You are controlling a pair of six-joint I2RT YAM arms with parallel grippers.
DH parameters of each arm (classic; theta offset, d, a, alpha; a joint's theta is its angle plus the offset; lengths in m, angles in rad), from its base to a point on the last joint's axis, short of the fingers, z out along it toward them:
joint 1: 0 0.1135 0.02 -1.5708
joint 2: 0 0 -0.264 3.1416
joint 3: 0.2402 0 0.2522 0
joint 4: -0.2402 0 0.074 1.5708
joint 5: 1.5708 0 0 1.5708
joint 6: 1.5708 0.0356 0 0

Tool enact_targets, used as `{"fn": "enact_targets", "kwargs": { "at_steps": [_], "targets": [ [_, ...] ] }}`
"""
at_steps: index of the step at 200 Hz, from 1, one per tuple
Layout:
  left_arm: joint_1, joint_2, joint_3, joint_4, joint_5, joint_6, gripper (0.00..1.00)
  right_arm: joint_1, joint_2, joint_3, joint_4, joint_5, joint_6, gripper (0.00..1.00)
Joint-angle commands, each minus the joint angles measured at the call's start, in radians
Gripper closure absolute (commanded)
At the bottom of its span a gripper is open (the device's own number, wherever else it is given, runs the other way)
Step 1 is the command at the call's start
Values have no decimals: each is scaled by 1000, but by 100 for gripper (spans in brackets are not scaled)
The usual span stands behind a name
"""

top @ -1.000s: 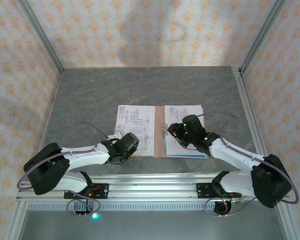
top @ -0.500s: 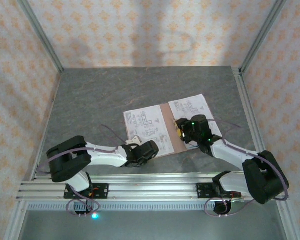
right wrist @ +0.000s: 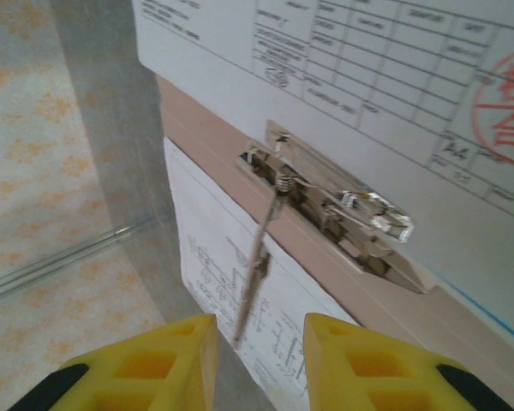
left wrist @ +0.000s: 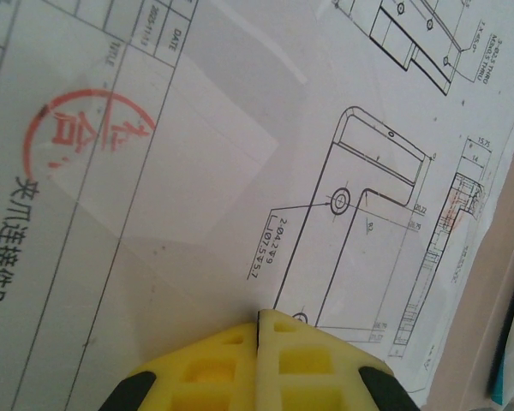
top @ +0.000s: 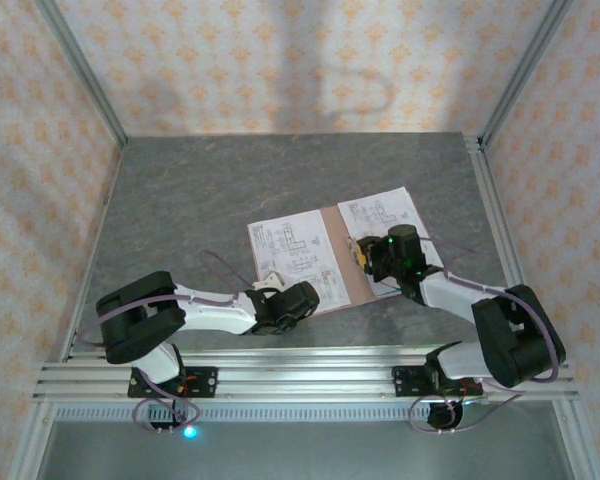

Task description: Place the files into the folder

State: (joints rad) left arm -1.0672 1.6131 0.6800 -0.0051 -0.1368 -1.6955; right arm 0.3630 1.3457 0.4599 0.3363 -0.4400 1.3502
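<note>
Grey table point(top: 280, 180): folder point(top: 340, 262) open, spine tilted near-to-far; left gripper point(left wrist: 259, 351) closed, right gripper point(right wrist: 259, 342) parted.

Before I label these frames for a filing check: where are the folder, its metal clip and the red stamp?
folder point(top: 340, 250), top external view, bare brown strip between the sheets.
metal clip point(right wrist: 321, 199), right wrist view, middle of its body.
red stamp point(left wrist: 73, 128), left wrist view, characters inside its ring.

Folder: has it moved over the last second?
Yes. The folder lay square to the near rail; now it is skewed, its right end swung away from the rail.
</note>
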Motion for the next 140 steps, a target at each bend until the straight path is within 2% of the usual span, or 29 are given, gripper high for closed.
{"fn": "enact_targets", "kwargs": {
  "at_steps": [1,48,97,140],
  "targets": [
    [-12,57,-26,-99,23,-10,100,-3,15,27,45,-5,6,69],
    [-12,50,-30,-101,19,-10,100,-4,38,39,56,-4,11,69],
    [-14,46,-32,-108,14,-10,100,-3,79,48,88,-15,26,82],
    [-11,46,-31,-113,14,-11,100,-3,86,50,81,-6,24,88]
  ]
}}
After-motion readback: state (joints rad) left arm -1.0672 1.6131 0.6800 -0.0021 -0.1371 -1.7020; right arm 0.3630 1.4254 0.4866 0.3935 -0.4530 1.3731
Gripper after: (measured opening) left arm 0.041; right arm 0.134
